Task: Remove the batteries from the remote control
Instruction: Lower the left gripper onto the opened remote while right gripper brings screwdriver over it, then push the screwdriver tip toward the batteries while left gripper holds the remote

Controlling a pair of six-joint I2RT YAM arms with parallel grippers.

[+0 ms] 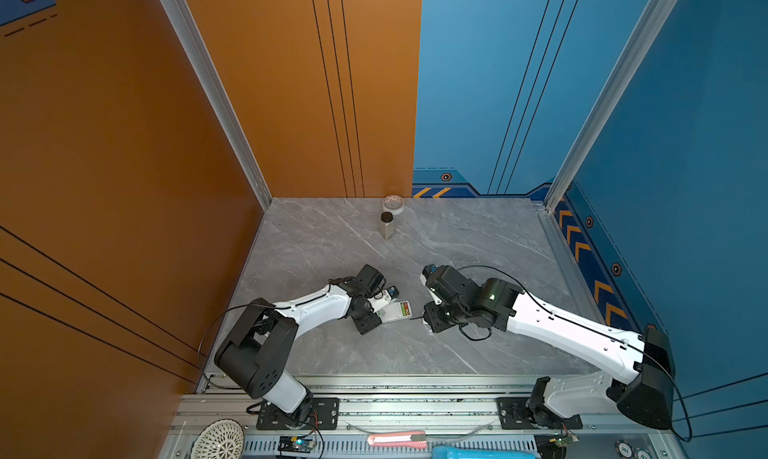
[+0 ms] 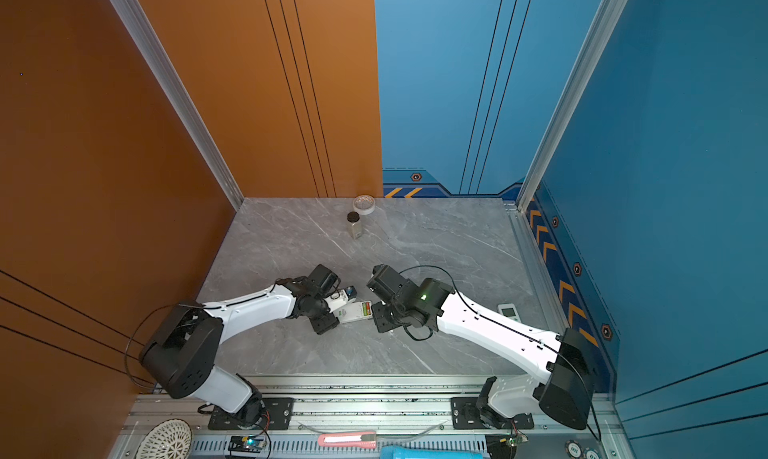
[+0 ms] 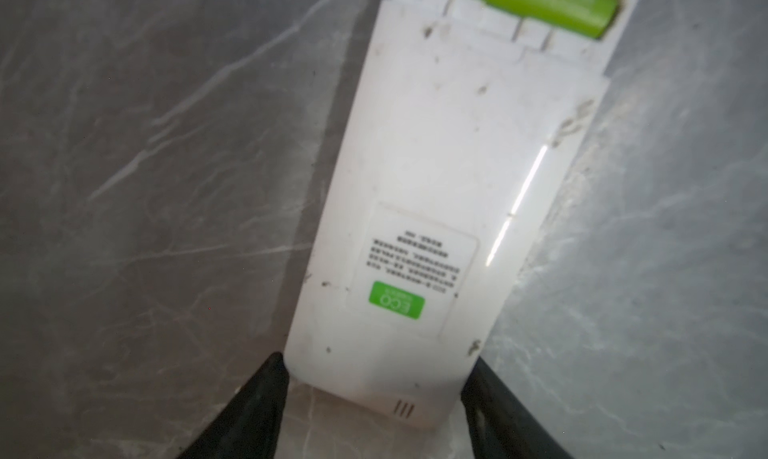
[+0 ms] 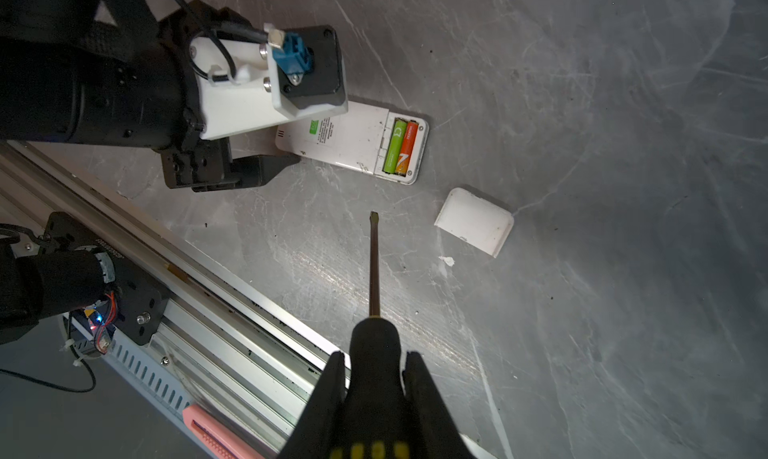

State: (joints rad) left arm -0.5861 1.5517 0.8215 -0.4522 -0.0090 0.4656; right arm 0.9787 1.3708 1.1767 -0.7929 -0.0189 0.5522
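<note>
In both top views your remote (image 1: 397, 311) lies on the table (image 1: 332, 249) between the arms, with the batteries (image 1: 404, 310) in it.

Left wrist: your left gripper (image 3: 374, 365) straddles the remote's end with its fingers (image 3: 266, 394) at the edges. You can't tell whether it grips.

Right wrist: the open bay (image 4: 419, 149) holds both cells, green beside orange. Your right gripper (image 4: 374, 365) is clamped on the screwdriver (image 4: 374, 266). The cover (image 4: 473, 221) lies apart from the remote.

Only a green sliver and an orange corner of the batteries (image 3: 552, 4) in the left wrist view, cropped by its edge; too small to tell apart in both top views. Label print on the remote control (image 3: 436, 166) blurred past reading. Grip of the left tool (image 3: 374, 363) on it: unclear. Handle of the screwdriver (image 4: 374, 336) cropped, wedged between fingers of the right tool (image 4: 374, 355).
</note>
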